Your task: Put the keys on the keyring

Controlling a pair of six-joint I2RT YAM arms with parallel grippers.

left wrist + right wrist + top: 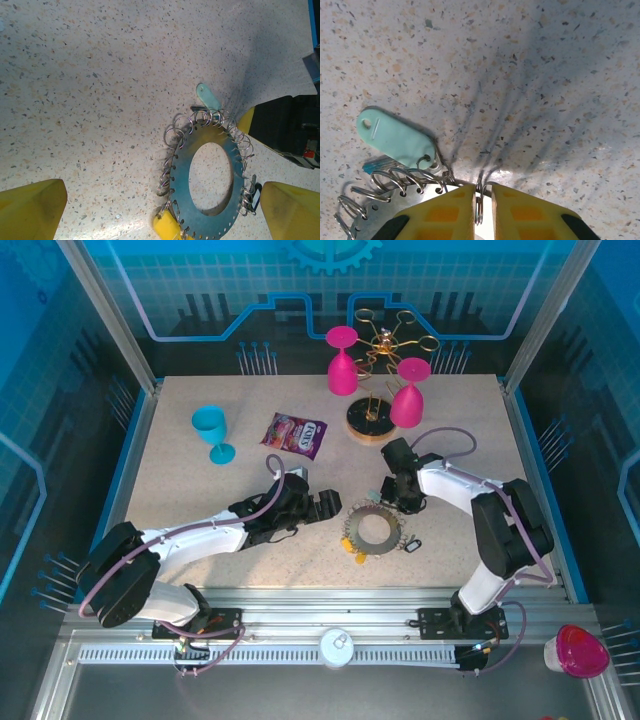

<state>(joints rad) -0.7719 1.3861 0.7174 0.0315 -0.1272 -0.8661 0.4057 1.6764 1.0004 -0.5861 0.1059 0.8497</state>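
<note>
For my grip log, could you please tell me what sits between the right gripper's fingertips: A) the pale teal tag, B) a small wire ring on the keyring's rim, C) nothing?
B: the right gripper has a small wire ring between its fingers; the teal tag lies aside.

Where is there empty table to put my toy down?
Bare table lies left of the blue goblet and in the far right corner beside the nearer pink goblet. It's crowded around the keyring, where the left gripper and right gripper meet.

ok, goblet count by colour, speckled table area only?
Pink goblets: 2
Blue goblet: 1
Total: 3
</note>
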